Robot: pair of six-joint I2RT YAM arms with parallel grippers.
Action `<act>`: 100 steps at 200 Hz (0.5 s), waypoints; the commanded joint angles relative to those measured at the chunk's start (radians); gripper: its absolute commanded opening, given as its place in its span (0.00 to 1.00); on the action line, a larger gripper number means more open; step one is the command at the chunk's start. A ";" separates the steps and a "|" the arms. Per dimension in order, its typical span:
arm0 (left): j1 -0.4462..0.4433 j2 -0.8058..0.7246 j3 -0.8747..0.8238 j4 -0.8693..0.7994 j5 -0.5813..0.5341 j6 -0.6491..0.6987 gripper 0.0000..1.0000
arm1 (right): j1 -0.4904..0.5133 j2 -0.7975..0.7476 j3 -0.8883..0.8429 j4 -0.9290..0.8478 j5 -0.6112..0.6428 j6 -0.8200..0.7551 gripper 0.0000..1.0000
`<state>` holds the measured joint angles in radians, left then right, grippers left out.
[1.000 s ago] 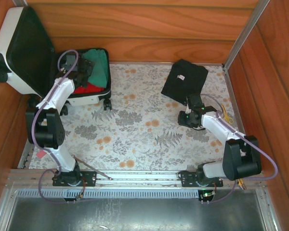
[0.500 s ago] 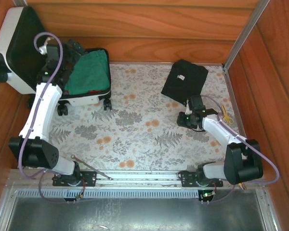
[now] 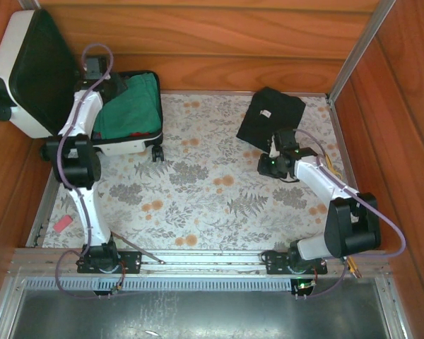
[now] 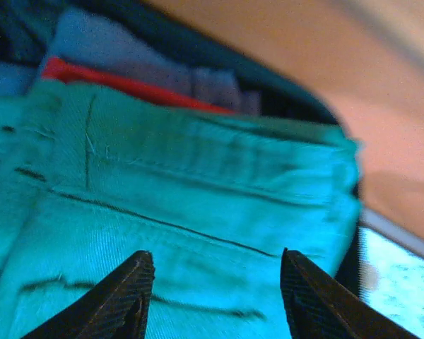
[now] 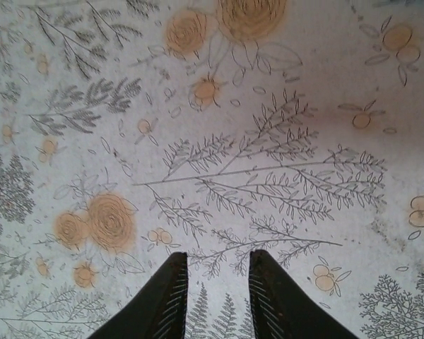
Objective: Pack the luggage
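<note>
As left pincer (image 4: 213, 268) narrowed, green garment (image 3: 131, 106) flattened.

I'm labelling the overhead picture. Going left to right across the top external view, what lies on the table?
luggage with its lid open → green garment packed inside it → black folded garment

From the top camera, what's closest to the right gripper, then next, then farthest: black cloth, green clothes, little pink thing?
1. The black cloth, just beyond the right gripper, on the right side.
2. The green clothes, inside the luggage at the far left.
3. The little pink thing, at the near left.
</note>
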<state>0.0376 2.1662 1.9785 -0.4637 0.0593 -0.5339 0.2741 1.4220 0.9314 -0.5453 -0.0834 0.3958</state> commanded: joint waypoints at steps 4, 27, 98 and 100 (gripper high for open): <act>0.026 0.120 0.088 -0.035 -0.029 0.020 0.43 | 0.001 -0.007 0.040 -0.052 0.024 0.006 0.29; 0.067 0.206 0.106 -0.026 0.018 -0.048 0.42 | 0.001 0.001 0.067 -0.073 0.025 0.002 0.29; 0.069 -0.077 -0.201 0.353 0.062 -0.064 0.57 | 0.001 0.023 0.135 -0.104 0.042 -0.031 0.30; 0.068 -0.084 -0.204 0.359 0.063 -0.065 0.57 | 0.001 0.023 0.135 -0.104 0.041 -0.031 0.30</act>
<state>0.0921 2.2189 1.8256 -0.2531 0.1509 -0.5850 0.2741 1.4288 1.0428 -0.6170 -0.0486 0.3859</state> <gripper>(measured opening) 0.552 0.299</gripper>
